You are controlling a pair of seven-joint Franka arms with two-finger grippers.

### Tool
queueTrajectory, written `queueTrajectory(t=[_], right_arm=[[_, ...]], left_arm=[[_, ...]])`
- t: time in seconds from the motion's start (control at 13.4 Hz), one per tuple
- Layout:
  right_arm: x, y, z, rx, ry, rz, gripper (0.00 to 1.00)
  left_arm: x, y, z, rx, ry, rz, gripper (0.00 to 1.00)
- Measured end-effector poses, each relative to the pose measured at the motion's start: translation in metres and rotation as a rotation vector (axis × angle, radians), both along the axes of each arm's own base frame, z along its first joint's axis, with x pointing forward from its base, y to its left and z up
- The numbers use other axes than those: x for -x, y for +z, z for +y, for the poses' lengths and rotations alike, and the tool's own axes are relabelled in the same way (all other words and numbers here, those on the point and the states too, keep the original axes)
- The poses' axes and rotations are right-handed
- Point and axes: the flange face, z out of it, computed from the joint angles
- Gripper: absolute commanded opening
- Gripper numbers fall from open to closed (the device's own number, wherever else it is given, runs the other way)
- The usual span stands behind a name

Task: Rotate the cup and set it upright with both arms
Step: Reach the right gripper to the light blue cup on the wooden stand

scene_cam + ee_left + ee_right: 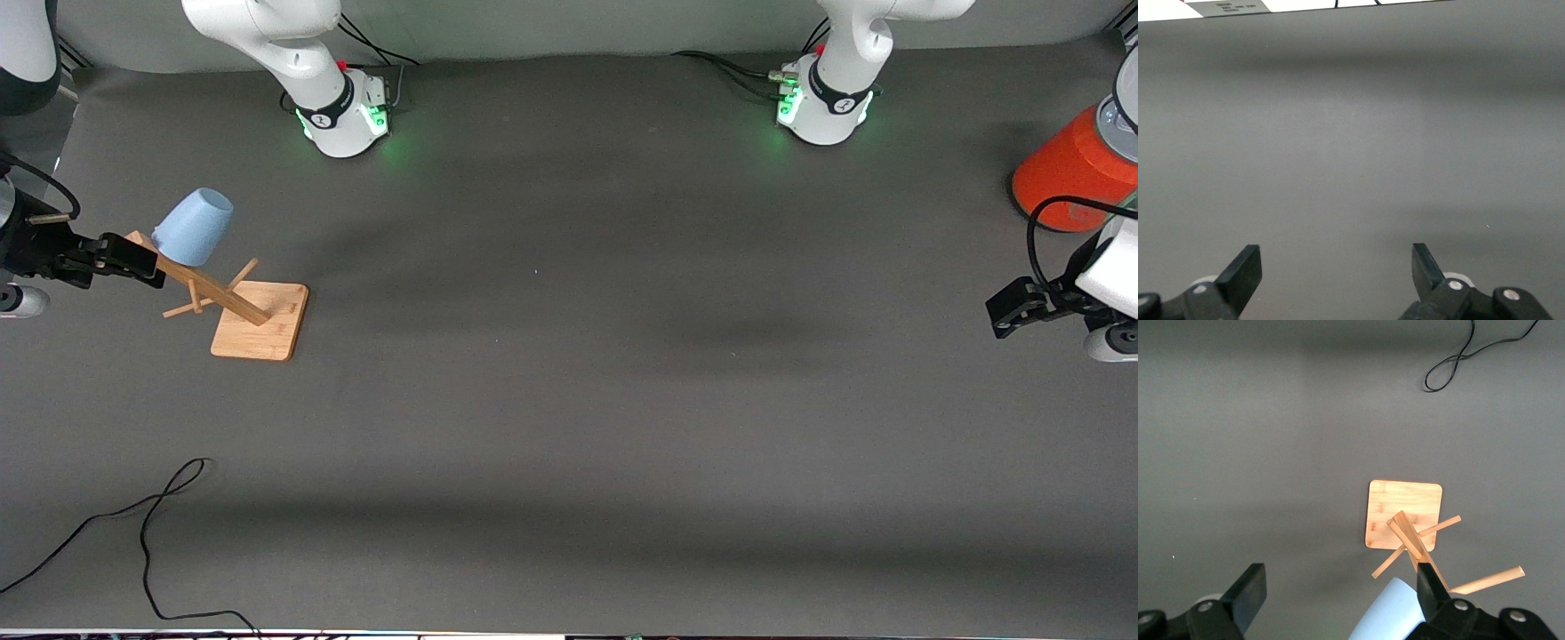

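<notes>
The light-blue cup (193,228) hangs mouth-down and tilted on a peg of the wooden rack (262,324) at the right arm's end of the table. My right gripper (133,258) is open, well above the rack and the cup. In the right wrist view the cup (1388,617) lies between the spread fingers of the right gripper (1338,577), close to one fingertip (1428,583), below the rack's base. My left gripper (1009,311) is open and empty over bare table at the left arm's end. It shows only grey mat in the left wrist view (1336,257).
A big orange-red can (1071,169) with a grey top stands at the left arm's end, near the left gripper. A black cable (151,524) lies on the mat near the front camera, at the right arm's end; it also shows in the right wrist view (1458,360).
</notes>
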Motion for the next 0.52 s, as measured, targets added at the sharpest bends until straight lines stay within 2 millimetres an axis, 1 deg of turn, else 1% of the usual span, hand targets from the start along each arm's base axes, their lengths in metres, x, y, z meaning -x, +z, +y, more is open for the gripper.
queueTrajectory(t=[0.3,0.52], right_arm=[[0.000,0.000,0.000,0.000,-0.001,0.001,1.00],[0.004,-0.001,-0.012,-0.001,-0.023,0.027,1.00]], left_arm=[[0.000,0.000,0.000,0.000,0.000,0.000,1.00],[0.000,0.000,0.000,0.000,0.000,0.000,1.00]])
